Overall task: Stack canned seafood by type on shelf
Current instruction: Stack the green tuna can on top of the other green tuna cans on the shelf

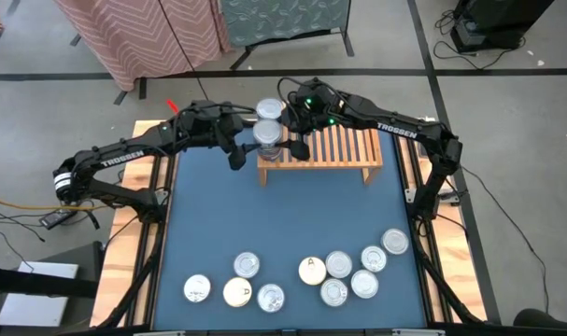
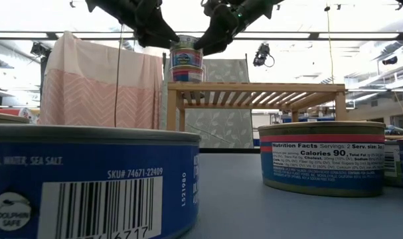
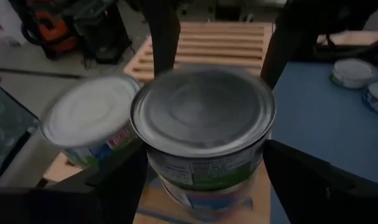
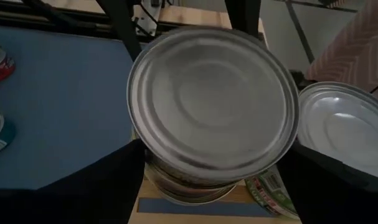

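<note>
A light-wood shelf (image 1: pixel 330 149) stands at the table's far middle. On its left end stand two stacks of canned seafood: a nearer stack (image 1: pixel 267 135) and a farther one (image 1: pixel 269 110). The nearer stack's top can (image 3: pixel 204 115) has a silver lid and a green label. My left gripper (image 1: pixel 238 149) comes at it from the left and is shut on it. My right gripper (image 1: pixel 297 142) comes from the right and is open. Its fingers (image 4: pixel 95 180) stand on either side of the same can, and I cannot tell whether they touch it. My left gripper has the top can's round side wall (image 3: pixel 157 165) between its two fingers (image 3: pixel 114 180), one on each side. The fingers come from the table's left, slanting a little downward. The can stands upright, its lid up, on the can beneath it in the stack.
Several loose cans lie near the table's front edge on the blue mat, one group at the right (image 1: pixel 348 271) and one at the left (image 1: pixel 232 287). Two of them (image 2: pixel 88 179) (image 2: pixel 321 159) fill the low view's foreground. The shelf's slatted top (image 2: pixel 267 93) to the right of the stacks holds nothing.
</note>
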You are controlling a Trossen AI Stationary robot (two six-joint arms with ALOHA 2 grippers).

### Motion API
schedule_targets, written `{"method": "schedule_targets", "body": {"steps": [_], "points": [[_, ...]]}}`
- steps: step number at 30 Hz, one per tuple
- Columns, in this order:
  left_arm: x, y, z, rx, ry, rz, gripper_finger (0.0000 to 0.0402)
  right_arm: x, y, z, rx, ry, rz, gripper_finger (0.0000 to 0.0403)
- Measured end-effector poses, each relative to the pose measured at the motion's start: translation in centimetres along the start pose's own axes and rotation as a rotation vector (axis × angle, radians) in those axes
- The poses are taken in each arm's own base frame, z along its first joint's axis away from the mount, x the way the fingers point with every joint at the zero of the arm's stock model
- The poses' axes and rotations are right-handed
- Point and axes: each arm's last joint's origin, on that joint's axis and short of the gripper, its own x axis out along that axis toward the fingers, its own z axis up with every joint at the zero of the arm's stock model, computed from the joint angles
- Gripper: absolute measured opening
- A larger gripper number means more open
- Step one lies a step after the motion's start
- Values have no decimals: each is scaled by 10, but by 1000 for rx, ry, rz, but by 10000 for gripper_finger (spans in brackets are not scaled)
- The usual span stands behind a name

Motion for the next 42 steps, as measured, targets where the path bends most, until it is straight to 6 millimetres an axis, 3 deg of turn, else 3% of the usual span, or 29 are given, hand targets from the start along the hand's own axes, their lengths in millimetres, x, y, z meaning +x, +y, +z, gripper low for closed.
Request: {"method": "schedule_targets", "body": {"steps": [19, 31, 42], "points": [[-1, 1, 8, 8, -81, 6, 312, -14, -2, 14, -8, -34, -29, 337], [-8, 23, 19, -8, -153, 57, 312, -23, -18, 22, -33, -111, -100, 335], [20, 45, 29, -21, -130, 53, 312, -26, -31, 18, -37, -85, -189, 335]]}}
